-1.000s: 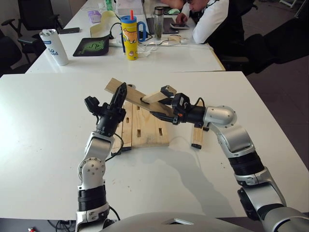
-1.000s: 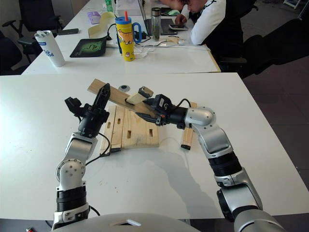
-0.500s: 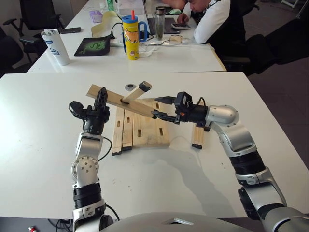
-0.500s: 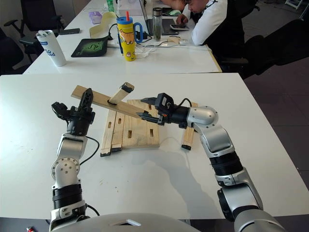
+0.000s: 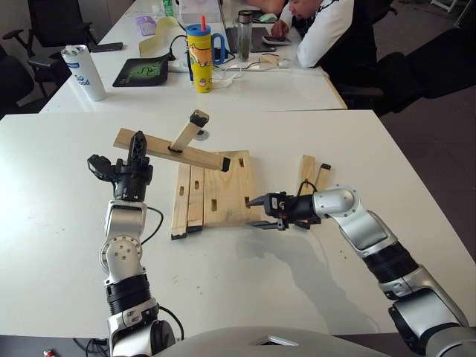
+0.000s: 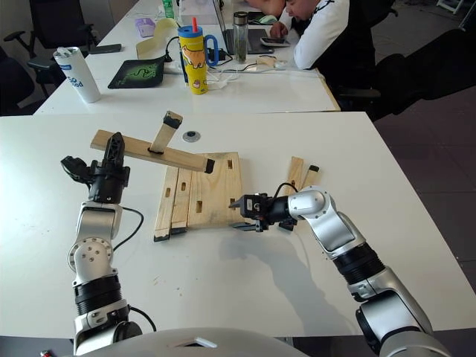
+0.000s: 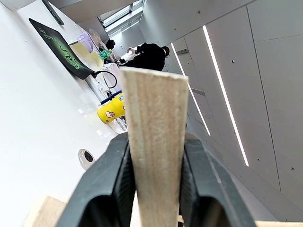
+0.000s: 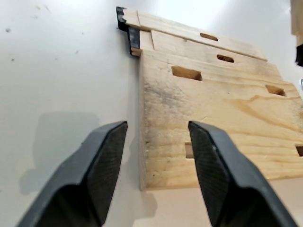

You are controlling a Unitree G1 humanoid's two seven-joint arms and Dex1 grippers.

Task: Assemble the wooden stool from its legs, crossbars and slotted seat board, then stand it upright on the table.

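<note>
the left fingers (image 7: 111,184) are clamped on one end of a long bar (image 5: 186,152), holding it in the air over the left half of the surface (image 5: 59,238), nearer the far edge. a short piece (image 5: 187,132) runs through the bar and sticks up at a slant, so i read this as a leg and crossbar already joined.

the slotted seat board (image 5: 223,190) lies flat near the middle of the surface. two narrow strips (image 5: 186,197) lie flat along its side toward the left edge. two loose pieces (image 5: 312,172) lie just beyond it toward the right edge.

the right fingers (image 8: 102,165) are a little less than half open and hold nothing. they sit low over the surface at the board's corner nearest the near and right edges. in the right wrist view that corner lies between them and slightly ahead. i cannot tell whether either finger touches the wood.

i judge the step in hand to be taking hold of the seat board so the joined piece can be fitted to a slot. the stool is far from built.

the next move calls for sliding the right fingers forward until the corner is well between them, then closing. the board is thin and flat on the surface, so the lower finger has to get under its edge or the grip will slip off.
</note>
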